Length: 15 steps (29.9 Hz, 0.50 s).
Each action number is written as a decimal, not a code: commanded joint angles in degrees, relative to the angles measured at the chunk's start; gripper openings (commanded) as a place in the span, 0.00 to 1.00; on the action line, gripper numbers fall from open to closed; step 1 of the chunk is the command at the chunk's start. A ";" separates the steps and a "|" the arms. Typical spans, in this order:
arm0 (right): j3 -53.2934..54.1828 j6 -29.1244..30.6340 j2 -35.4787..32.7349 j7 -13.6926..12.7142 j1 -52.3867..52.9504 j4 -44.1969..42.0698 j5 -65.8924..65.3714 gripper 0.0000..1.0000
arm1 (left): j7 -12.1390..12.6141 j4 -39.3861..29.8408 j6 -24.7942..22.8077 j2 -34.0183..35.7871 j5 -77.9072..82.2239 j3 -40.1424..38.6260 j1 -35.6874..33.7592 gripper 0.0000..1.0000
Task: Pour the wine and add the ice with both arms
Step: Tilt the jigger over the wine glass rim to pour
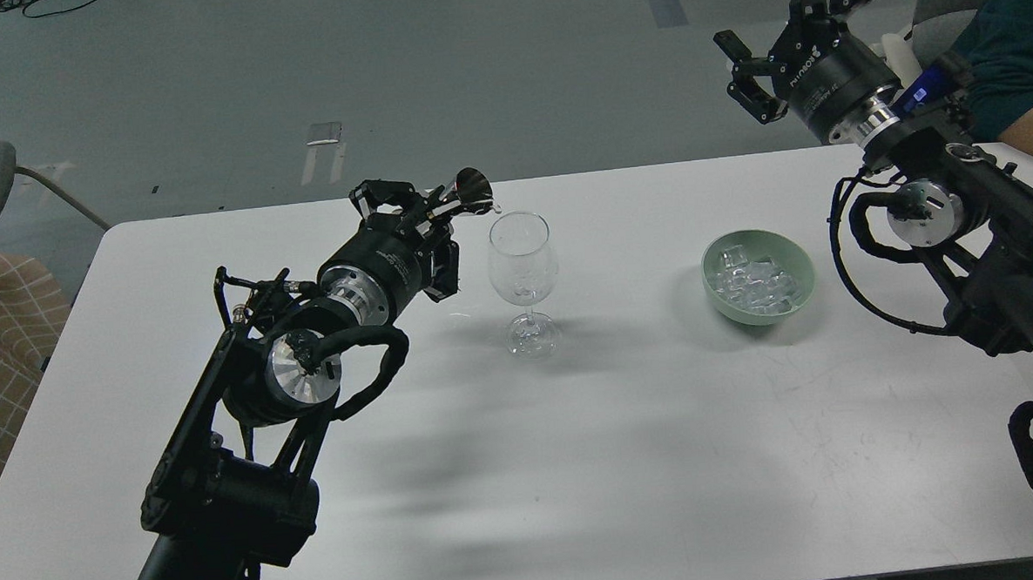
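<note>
Nearest, the left arm (252, 423) reaches its gripper (430, 211), clamped on a small metal cup (473, 190) tipped over the wine glass (523, 277). Ice (756, 284) sits in the green bowl (798, 256). Right gripper (747, 75) hangs spread, empty, above the table (576, 462).

Between the clear stemmed wine glass (524, 281) and the pale green bowl (758, 278) my white table (576, 462) lies bare, as does its whole near half, open for passage.
</note>
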 commanded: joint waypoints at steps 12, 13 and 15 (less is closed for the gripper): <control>0.00 -0.04 0.02 0.00 -0.31 0.00 0.00 1.00 | 0.00 0.00 -0.03 0.00 4.83 1.19 -0.09 0.00; 0.00 0.04 0.02 0.00 -0.31 0.00 0.00 1.00 | 0.00 0.09 -0.03 0.00 5.70 1.19 0.00 0.00; 0.00 -0.04 0.02 0.00 -0.31 0.00 0.00 1.00 | 0.00 0.00 -0.03 0.00 6.50 1.19 0.00 0.00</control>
